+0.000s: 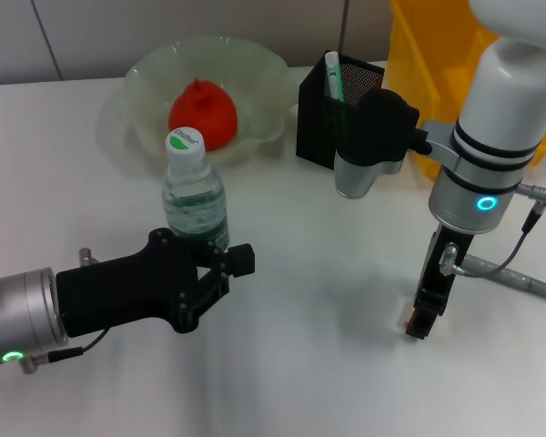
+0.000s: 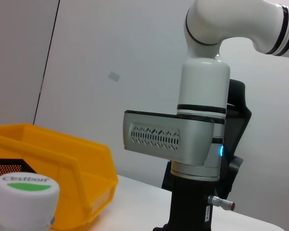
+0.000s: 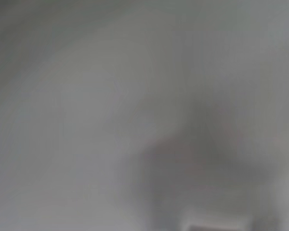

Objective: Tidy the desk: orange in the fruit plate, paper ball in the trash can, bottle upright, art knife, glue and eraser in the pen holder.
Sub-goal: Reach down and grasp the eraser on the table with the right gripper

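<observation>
The left gripper (image 1: 226, 264) is beside the upright bottle (image 1: 193, 196) on the desk (image 1: 328, 300), so a jerky move could topple it, while the right gripper (image 1: 421, 320), fingers unreadable, presses down over something tan, perhaps the eraser.

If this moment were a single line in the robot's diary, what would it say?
left gripper: at upright bottle | right gripper: lowered to desk | orange: in fruit plate | pen holder: holds a stick
</observation>
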`<action>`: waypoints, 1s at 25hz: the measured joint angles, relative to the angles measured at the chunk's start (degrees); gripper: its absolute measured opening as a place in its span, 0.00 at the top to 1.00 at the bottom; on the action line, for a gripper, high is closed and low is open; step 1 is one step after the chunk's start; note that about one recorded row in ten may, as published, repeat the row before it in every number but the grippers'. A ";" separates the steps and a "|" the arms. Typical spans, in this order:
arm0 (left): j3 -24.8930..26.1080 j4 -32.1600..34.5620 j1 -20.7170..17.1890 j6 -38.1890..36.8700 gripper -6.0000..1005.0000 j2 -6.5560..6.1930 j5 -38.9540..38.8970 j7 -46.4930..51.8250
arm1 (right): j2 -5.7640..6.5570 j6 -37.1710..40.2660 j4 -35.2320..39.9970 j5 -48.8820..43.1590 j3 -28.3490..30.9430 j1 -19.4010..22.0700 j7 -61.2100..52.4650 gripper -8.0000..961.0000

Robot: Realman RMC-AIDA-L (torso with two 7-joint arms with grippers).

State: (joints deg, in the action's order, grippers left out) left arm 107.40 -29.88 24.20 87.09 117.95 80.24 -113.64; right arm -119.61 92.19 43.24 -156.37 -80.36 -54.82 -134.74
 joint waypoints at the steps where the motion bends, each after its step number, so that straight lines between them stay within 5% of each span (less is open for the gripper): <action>1: 0.00 0.00 0.00 0.00 0.98 0.00 0.00 0.00 | 0.00 -0.03 0.00 0.01 0.00 -0.03 0.01 0.40; 25: 0.00 -0.05 -0.11 -0.17 0.98 -0.08 0.00 0.00 | 0.00 -0.92 -0.85 0.01 -0.22 -0.15 0.31 0.42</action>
State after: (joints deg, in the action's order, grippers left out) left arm 107.40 -29.92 24.09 86.92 117.87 80.25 -113.64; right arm -119.62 91.27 42.39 -156.36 -80.58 -54.97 -134.43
